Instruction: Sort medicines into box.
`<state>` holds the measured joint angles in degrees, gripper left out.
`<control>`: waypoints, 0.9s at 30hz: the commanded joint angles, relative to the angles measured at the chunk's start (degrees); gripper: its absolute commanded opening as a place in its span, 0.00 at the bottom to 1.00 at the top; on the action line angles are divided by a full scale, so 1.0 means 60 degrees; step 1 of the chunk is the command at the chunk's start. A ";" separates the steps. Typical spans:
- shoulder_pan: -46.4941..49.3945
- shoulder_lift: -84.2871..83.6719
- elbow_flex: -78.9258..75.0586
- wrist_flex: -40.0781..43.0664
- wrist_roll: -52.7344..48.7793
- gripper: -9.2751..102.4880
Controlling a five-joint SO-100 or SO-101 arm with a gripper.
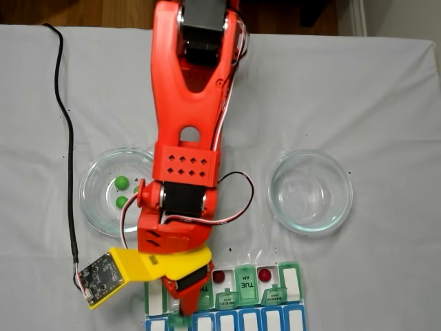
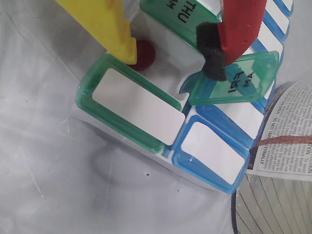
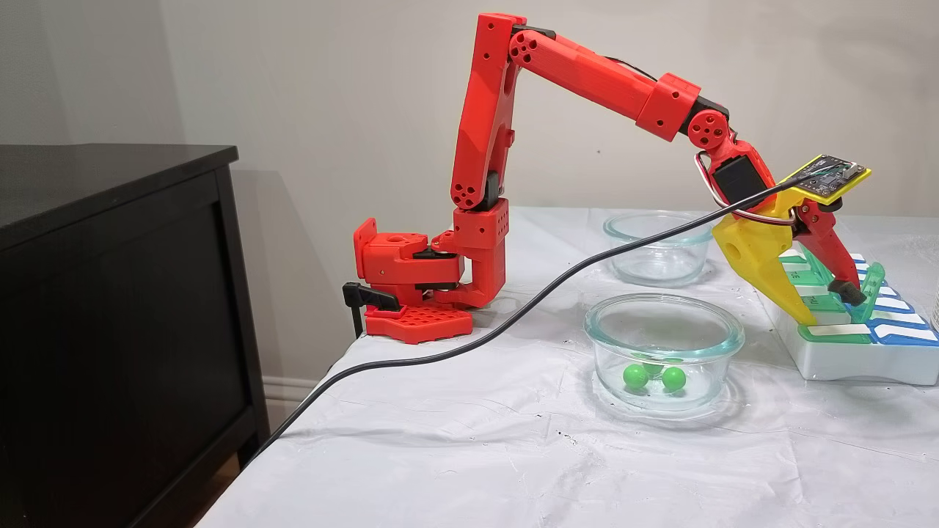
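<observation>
The red arm's two-finger gripper (image 2: 168,61), one yellow finger and one red finger with a black foam pad, is lowered over the flat pill organizer with translucent green lids, white compartments and a blue row (image 2: 131,105). In the wrist view the jaws stand apart. A small dark red ball pill (image 2: 145,52) lies in an open compartment touching the inner side of the yellow finger's tip (image 2: 122,41); the black pad (image 2: 212,51) is well apart from it, above a raised green lid (image 2: 234,83). The pill appears released rather than gripped.

Handling (a judgement): the pills look light, hard, smooth and round, so they will likely roll or squirt from a glancing pinch. Hold is best taken across the widest part, both fingertips level. The hinged lids look thin and springy and could snag a descending finger.

In a fixed view from above, two more dark red pills (image 1: 219,276) (image 1: 264,275) rest in open compartments beside the jaws, and bright green ball pills (image 1: 121,183) sit in the round clear glass dish (image 1: 96,207) beside the arm; a second glass dish (image 1: 310,191) lies on the jaws' other side. A fixed view from the side gives the tilt of the gripper (image 3: 829,312) and the green pills (image 3: 635,376) behind glass, which the wrist view lacks. The wrist view alone shows the pill at the yellow tip.
</observation>
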<state>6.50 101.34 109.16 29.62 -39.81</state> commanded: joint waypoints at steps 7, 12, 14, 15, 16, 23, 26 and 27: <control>0.0542 0.3003 -0.0322 0.2183 -0.0659 0.08; 0.1304 0.3076 -0.1597 0.4102 -0.1187 0.08; 0.1611 0.2813 -0.2212 0.5215 -0.1611 0.08; 0.1758 0.2710 -0.2402 0.5713 -0.1816 0.08; 0.1875 0.2666 -0.2490 0.6094 -0.2021 0.08; 0.2578 0.3164 -0.1934 0.7441 -0.3691 0.08; 0.2607 0.3296 -0.1187 0.7485 -0.3955 0.08; 0.2607 0.3267 -0.0967 0.7485 -0.4014 0.08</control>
<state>22.32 114.35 102.30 74.27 -62.31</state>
